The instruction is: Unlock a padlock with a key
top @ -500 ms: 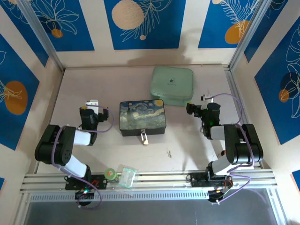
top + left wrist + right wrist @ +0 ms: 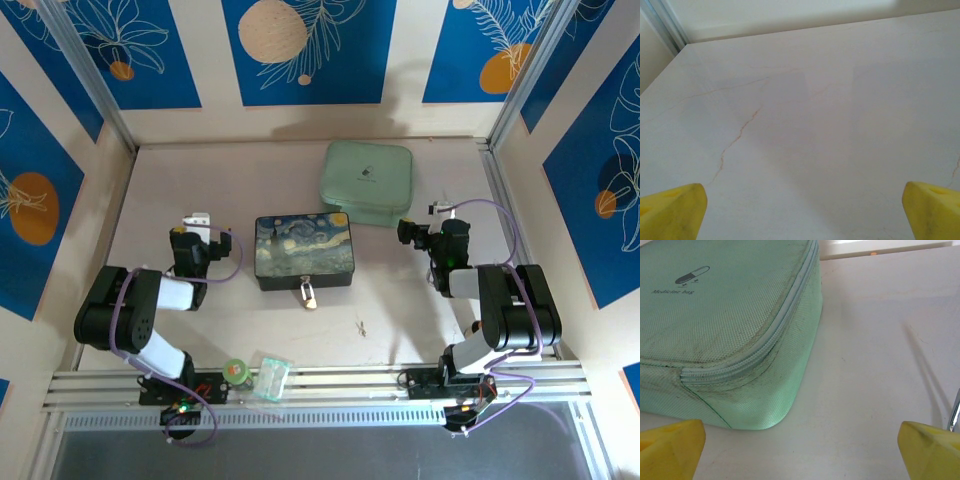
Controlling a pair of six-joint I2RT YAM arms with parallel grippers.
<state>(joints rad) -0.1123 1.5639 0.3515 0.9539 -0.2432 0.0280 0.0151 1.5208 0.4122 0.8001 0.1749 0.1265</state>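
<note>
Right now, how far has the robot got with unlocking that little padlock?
Nothing looks done: the padlock sits at the front of the painted box, and the key lies apart on the table, nearer the arms. Nothing is in hand: the left gripper and the right gripper are open and empty. Still to do: pick up the key, fit it, turn it.

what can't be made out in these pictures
- Top view: the padlock at the front of the painted box is too small to show whether its shackle is shut.
- Top view: the key is a tiny sliver, teeth unreadable.
- Right wrist view: the medicine bag is cut off by the left and top edges.
</note>
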